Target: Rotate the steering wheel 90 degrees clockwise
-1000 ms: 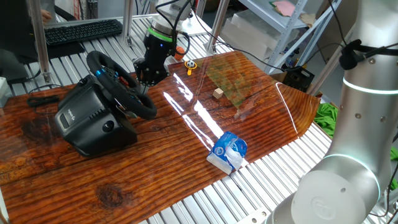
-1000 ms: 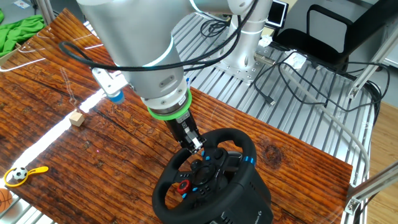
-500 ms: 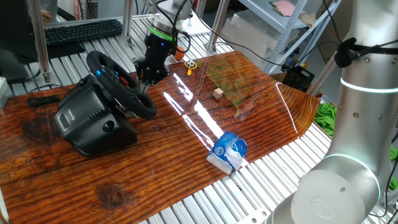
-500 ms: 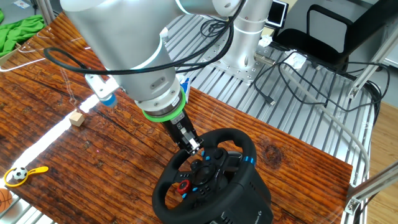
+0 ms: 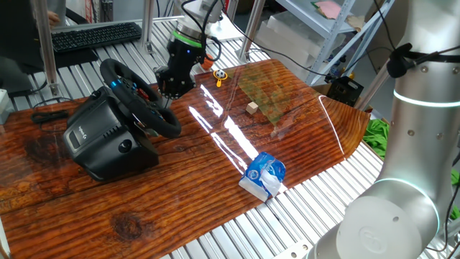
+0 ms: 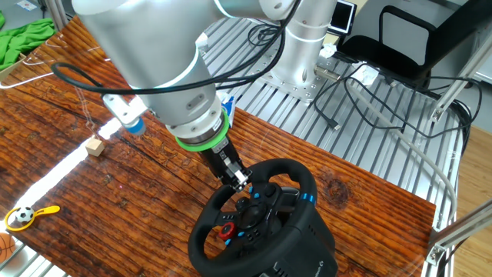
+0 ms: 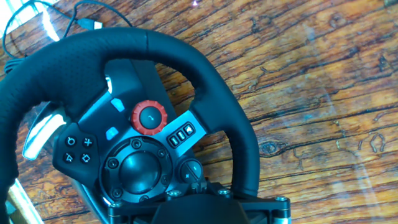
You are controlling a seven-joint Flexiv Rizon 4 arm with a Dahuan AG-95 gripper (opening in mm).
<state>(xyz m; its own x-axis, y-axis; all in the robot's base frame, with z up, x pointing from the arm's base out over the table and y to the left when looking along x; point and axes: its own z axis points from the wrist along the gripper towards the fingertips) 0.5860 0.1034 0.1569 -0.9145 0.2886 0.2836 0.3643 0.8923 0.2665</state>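
The black steering wheel stands tilted on its bulky black base at the left of the wooden table. In the other fixed view the wheel shows blue and red buttons on its hub. The hand view shows the rim, a red dial and the round hub centre. My gripper sits at the wheel's right side. Its thin fingers are shut together and reach inside the rim, next to the hub. In the hand view the gripper tips are at the bottom edge against the hub.
A small wooden cube, a blue and white packet near the front edge, a yellow toy with a small ball and a clear plastic sheet lie on the table. A black keyboard lies behind.
The arm's upper links have shifted slightly to the left in the other fixed view. The fingertips and the wheel look unchanged.
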